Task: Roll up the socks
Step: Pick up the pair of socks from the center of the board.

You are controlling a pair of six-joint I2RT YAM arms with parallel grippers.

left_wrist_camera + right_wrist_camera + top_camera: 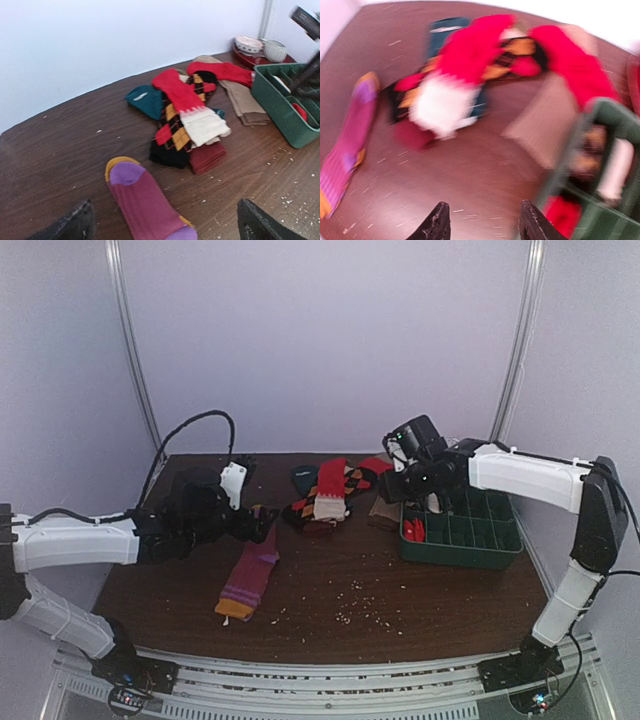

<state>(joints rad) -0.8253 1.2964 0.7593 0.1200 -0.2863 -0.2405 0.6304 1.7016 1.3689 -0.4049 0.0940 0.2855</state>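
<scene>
Pale crumbs [362, 612] speckle the near part of the dark wooden bench [180, 590]. Just beyond them, left of centre, a purple-magenta striped sock [250, 575] with an orange toe lies flat and unrolled. The left end effector [255, 525] is at its far end, fingers [75, 225] spread wide with nothing gripped. Farther back in the middle, the other socks lie in a loose heap [325, 498]: a red one with a cream cuff [185, 100] across an orange-black argyle one [172, 132], a dark teal one [145, 100] behind, and a tan one [245, 102] stretched out to the right. A green tray [460, 555] sits to the right, with something red [413, 530] in its left compartment. The right end effector [482, 225] is above the tray's left edge, fingers partly apart and empty.
</scene>
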